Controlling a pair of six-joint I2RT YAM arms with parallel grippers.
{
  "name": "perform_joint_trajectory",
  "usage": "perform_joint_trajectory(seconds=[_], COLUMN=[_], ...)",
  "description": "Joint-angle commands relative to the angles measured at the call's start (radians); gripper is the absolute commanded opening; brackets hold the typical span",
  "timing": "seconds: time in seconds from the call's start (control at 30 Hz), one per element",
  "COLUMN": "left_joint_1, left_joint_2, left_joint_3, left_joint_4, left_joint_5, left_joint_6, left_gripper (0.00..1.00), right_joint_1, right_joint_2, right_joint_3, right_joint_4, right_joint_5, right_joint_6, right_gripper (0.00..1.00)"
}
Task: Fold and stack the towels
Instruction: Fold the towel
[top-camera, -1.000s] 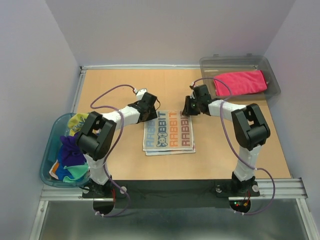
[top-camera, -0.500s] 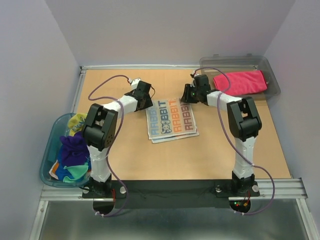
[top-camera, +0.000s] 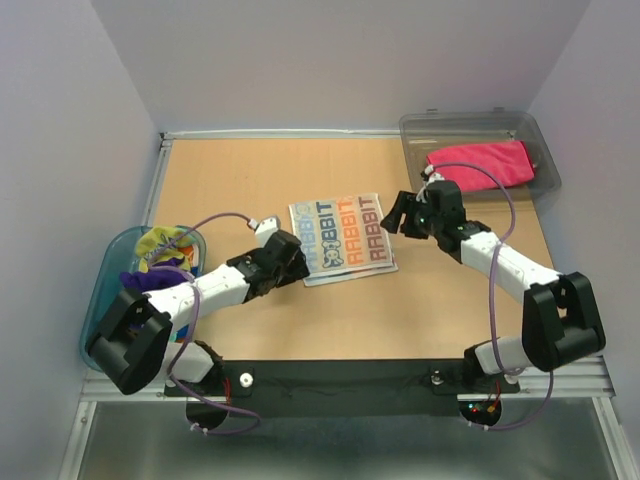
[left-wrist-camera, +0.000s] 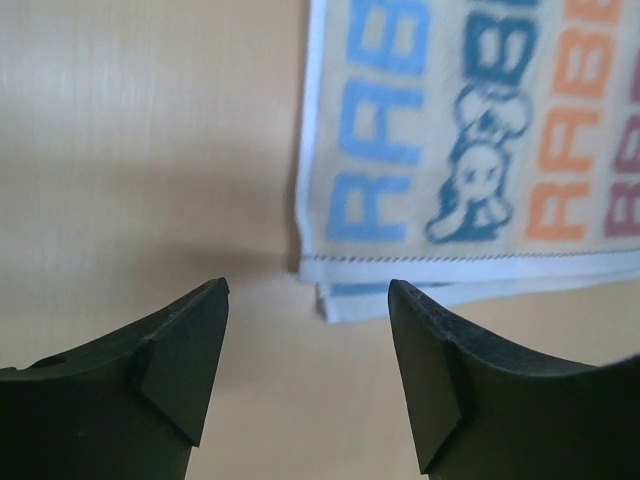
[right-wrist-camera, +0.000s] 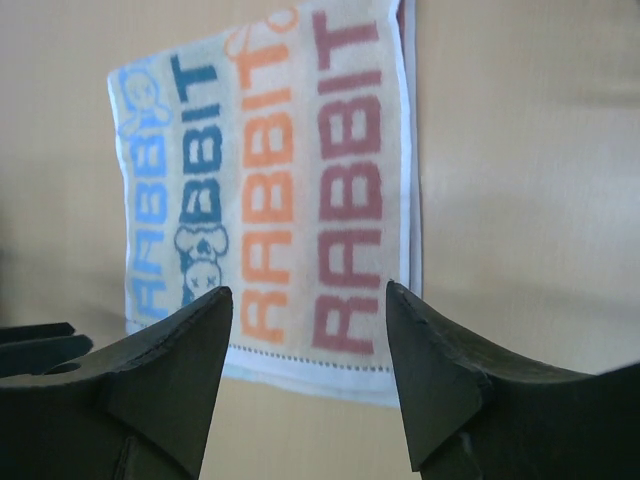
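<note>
I see my left arm (top-camera: 205, 290) stretched low, reaching in towards the middle, and the left gripper (top-camera: 293, 263) has its jaws parted. My right arm (top-camera: 510, 265) angles inward from its elbow, and the right gripper (top-camera: 402, 214) is parted too.

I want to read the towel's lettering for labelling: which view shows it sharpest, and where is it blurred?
Top view: evenly lit, towel lettering small but legible. Right wrist view: large and readable, slightly soft. Left wrist view: closest, noticeably blurred.
</note>
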Motion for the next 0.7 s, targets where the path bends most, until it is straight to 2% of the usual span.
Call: perform_joint_trajectory(seconds=[0.0, 0.2, 0.67], left_joint_1=[-0.042, -0.089, -0.089], left_joint_2=[-0.014, 0.047, 0.205], left_joint_3=[-0.088, -0.105, -0.087], left_joint_4=[0.032, 0.073, 0.13], left_joint_5=[0.002, -0.038, -0.073], left_joint_6=[-0.152, -0.218, -0.249], left_gripper=[0.75, 0.65, 0.55], right_joint_1=[-0.003, -0.002, -0.002], right_joint_2=[-0.078, -0.153, -0.15], right_joint_3=[-0.11, -0.192, -0.288], right_joint_4=[0.027, 0.042, 0.149], right_joint_5=[-0.003, -0.02, -0.053], right_joint_6=[0.056, 0.059, 0.093], right_gripper=[0.68, 0.68, 0.69])
